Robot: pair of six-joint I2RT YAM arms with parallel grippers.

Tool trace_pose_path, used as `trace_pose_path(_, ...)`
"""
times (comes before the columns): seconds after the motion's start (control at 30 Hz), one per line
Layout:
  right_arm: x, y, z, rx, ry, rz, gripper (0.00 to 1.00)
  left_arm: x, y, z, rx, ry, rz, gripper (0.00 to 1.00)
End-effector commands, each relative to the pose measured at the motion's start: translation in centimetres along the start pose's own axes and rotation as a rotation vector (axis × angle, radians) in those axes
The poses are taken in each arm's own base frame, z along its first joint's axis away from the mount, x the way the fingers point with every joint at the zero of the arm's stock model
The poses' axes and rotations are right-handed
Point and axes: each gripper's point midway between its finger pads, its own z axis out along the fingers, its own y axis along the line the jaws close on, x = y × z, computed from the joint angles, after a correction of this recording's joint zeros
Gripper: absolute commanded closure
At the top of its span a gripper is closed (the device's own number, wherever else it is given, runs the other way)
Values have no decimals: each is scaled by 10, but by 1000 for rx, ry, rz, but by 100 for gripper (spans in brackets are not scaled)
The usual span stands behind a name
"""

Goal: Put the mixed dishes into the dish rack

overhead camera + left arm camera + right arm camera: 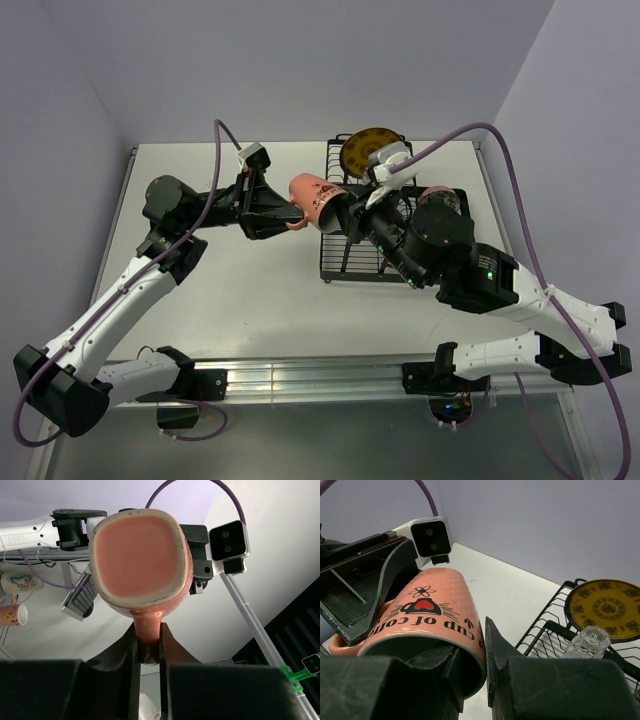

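Plain white table tucked into a corner of pale lavender walls, with an aluminium rail running along the near edge.

On the left side, the left gripper is squeezed tight on the handle of a pink mug, which is up in the air and off the table, right at the left edge of the dish rack. The mug lies on its side with its long axis running roughly left-right. Its flat base faces back at the left wrist camera and its mouth points right, toward the rack.

The right gripper comes in from that side, one finger inside the mouth and the other outside on the wall. It looks pinched on the rim, so both arms have hold of the mug.

The rack sits right of centre on the table. A yellow plate stands on edge at its far end, patterned face toward the arms. A glass tumbler is in the wires just in front of it, but I can't tell whether it's upright or tipped.
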Motion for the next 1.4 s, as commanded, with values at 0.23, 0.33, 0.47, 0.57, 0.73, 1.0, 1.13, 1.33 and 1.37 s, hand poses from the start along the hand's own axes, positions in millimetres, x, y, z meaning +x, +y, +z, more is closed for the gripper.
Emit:
trace_pose_path(0.23, -18, -8, -18, -1, -47, 116, 31, -13, -36, -4, 93, -72, 138, 100)
trace_pose_path(0.33, -19, -11, -22, 4, -42, 119, 23, -17, -35, -4, 87, -86, 173, 100)
trace_pose_path(0.47, -19, -22, -34, 15, -38, 136, 18, -28, -37, -6, 42, -123, 315, 100)
trace_pose_path(0.57, -18, -36, -47, 41, -29, 156, 17, -57, -29, -14, -107, -205, 459, 100)
trace_pose_path(0.73, -22, -70, -78, 104, -41, 219, 17, -120, -2, -53, -450, -423, 650, 100)
trace_pose_path(1.0, -40, -126, -135, 181, -85, 326, 16, -192, 61, -134, -785, -774, 803, 100)
trace_pose_path(1.13, -38, -138, -148, 198, -55, 324, 16, -210, 107, -148, -796, -808, 852, 100)
trace_pose_path(1.33, -39, -154, -164, 226, -62, 358, 16, -225, 139, -111, -742, -739, 991, 100)
trace_pose_path(1.37, -40, -158, -168, 229, -71, 369, 16, -224, 143, -104, -717, -714, 994, 100)
